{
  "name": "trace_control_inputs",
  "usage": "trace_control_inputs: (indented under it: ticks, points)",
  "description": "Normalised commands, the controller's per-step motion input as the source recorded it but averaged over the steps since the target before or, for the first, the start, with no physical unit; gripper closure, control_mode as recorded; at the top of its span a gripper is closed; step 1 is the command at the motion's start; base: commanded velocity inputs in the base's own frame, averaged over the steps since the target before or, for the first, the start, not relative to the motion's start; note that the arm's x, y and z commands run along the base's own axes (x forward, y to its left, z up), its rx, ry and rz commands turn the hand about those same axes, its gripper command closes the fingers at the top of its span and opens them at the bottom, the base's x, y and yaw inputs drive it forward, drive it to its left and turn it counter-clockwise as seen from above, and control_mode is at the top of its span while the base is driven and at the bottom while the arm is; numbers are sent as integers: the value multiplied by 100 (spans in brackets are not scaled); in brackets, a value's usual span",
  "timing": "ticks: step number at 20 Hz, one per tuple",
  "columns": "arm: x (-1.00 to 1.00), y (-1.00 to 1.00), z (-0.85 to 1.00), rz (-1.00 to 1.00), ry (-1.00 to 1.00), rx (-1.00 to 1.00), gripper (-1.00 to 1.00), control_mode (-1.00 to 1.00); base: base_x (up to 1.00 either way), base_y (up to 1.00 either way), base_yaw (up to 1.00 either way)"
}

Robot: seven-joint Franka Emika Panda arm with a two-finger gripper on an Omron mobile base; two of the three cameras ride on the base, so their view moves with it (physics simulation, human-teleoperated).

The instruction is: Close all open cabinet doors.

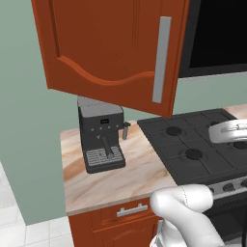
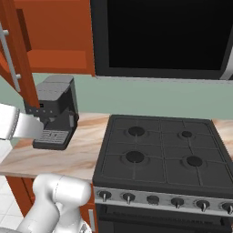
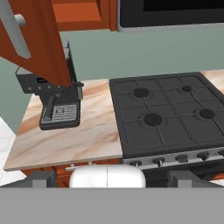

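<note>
While swung open: one cabinet door, twelve o'clock
Espresso machine: one, no legible writing
Hob burners: four
Gripper: open

Reddish-brown cabinet door (grey handle), marbled beige counter

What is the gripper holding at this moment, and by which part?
Nothing: the gripper is open and empty, short of the open cabinet door and its handle.
</note>
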Motion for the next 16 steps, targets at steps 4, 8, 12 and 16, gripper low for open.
trace_control_inputs:
  ticks: [4,8,12,16]
  points:
    - [-7,0,-3,0,1,0,-100,-100,0,0,0]
    - [-83,12,-9,0,-6,0,-100,-100,0,0,0]
    - [-87,48,0,0,-21,0,-100,-100,0,0,0]
    - [-19,83,0,0,-14,0,-100,-100,0,0,0]
